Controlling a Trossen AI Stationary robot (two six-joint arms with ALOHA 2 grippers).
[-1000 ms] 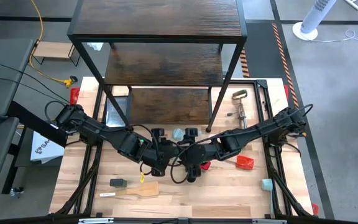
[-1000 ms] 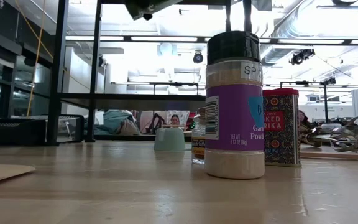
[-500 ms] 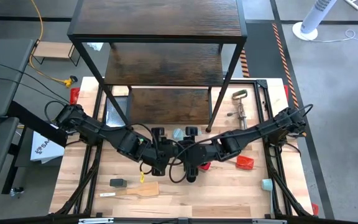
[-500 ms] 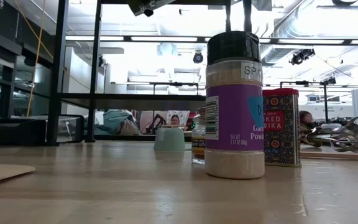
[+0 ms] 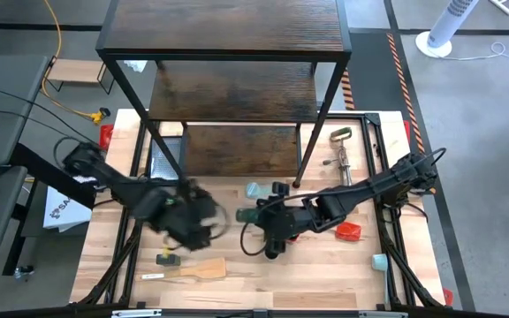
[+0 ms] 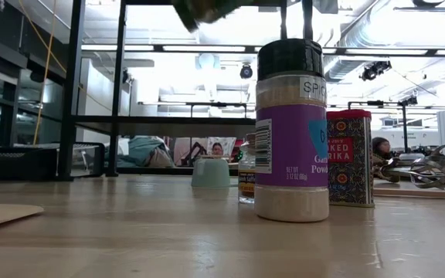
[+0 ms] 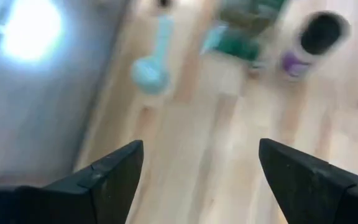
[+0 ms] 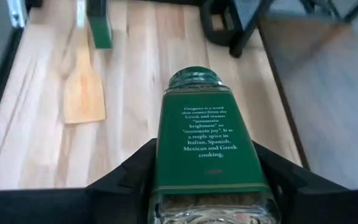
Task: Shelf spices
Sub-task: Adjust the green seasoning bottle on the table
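Right pincer (image 8: 207, 186) clamps green oregano jar (image 8: 207, 146) mid-frame, ready for shelf (image 5: 228, 35); left pincer (image 7: 197, 180) gapes empty.

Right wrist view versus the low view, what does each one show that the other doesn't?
Only the right wrist view shows the right gripper closed on a green-labelled oregano jar, plus the handle of a wooden spatula on the table. Only the low view shows the garlic powder jar, a red paprika tin behind it, and a pale cup. Both show the light wood tabletop and the shelf's black frame.
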